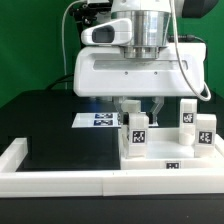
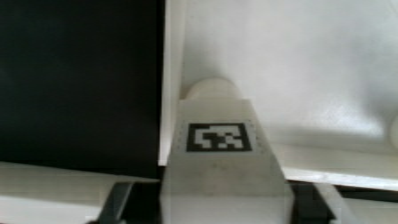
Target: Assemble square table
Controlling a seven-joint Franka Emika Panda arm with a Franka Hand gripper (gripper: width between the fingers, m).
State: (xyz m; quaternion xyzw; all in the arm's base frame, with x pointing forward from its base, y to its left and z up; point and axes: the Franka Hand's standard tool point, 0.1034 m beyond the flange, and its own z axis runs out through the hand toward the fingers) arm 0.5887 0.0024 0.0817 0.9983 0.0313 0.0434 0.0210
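1. Hanging straight above 1 upright table leg (image 1: 137, 134), the claw (image 1: 139, 108) has a finger on each side of the leg's top, so the leg lies directly below and between the fingers, not off to either side.
2. The leg's long axis runs vertically, in line with the claw's approach; the wrist view looks down its tagged face (image 2: 221, 140), with the dark fingertips (image 2: 134, 200) flanking its near end.
3. The jaws stand partly apart, close to the leg's sides; they most likely already pinch it.
4. The leg stands on the square tabletop (image 1: 170, 150), near that top's edge on the exterior view's left, which sits against the white rim bar (image 1: 60, 182) on the black counter (image 1: 50, 120).
5. 2 more legs (image 1: 188, 114) stand on the same top, toward the exterior view's right, well apart from the claw.
6. The marker board (image 1: 100, 121) lies flat behind the claw.
7. Judging from this, the coming move turns on keeping the leg centred and vertical between the fingers.
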